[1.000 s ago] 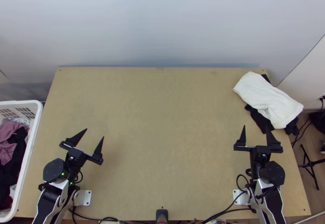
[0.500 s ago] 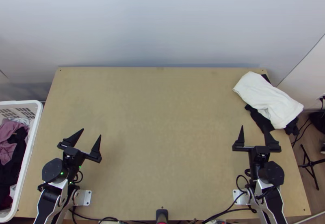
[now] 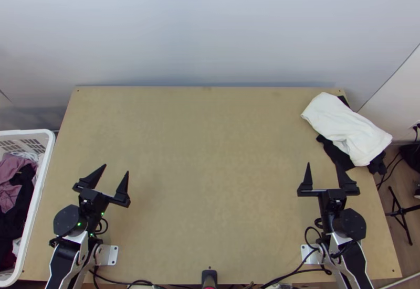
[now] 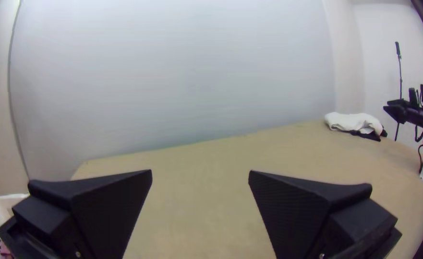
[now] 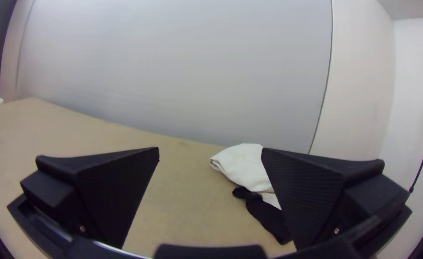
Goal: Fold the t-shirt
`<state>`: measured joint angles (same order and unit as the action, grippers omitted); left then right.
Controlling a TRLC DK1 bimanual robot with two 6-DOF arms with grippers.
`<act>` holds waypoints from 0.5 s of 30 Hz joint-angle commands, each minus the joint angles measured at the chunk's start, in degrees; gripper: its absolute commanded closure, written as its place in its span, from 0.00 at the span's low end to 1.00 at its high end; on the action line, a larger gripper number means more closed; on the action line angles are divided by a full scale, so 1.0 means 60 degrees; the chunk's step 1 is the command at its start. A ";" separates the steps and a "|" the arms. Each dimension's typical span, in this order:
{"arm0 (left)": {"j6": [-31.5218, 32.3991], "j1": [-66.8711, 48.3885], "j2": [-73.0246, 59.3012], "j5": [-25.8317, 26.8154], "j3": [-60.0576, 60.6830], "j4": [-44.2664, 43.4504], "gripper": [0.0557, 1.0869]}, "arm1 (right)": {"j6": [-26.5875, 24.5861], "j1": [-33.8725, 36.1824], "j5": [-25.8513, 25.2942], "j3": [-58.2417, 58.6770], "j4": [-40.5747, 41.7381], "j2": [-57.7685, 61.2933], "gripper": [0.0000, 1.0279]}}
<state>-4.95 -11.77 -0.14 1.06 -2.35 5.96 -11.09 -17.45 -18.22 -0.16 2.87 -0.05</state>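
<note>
My left gripper (image 3: 114, 168) stands open over the table's near left part in the top view, nothing between its fingers; the left wrist view shows this gripper (image 4: 200, 173) with its fingers wide apart. On the near right side is my right gripper (image 3: 322, 164), also open and holding nothing, as the right wrist view of the gripper (image 5: 210, 149) confirms. Beyond it, at the table's far right corner, a white cloth (image 3: 346, 126) lies folded or bunched on top of a black cloth (image 3: 335, 153). Which of these is a t-shirt I cannot tell.
The wooden table (image 3: 210, 147) stretches between the two arms, with a pale wall behind its far edge. A white basket (image 3: 44, 176) of mixed clothes stands against the left side. Cables run along the near edge, around a small black device (image 3: 209, 277).
Both grippers have shifted slightly to the left in the top view, staying open. The white and black cloths lie as before.
</note>
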 commanded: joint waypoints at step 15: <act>-0.2573 0.4218 -0.3375 0.0365 -0.3153 0.1014 0.05 | -0.0363 0.0082 -0.0684 -0.4572 0.0048 0.5458 0.04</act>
<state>-16.21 -0.16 -8.80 2.28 -8.73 5.08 -13.19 -18.22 -20.32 -11.75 5.45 18.44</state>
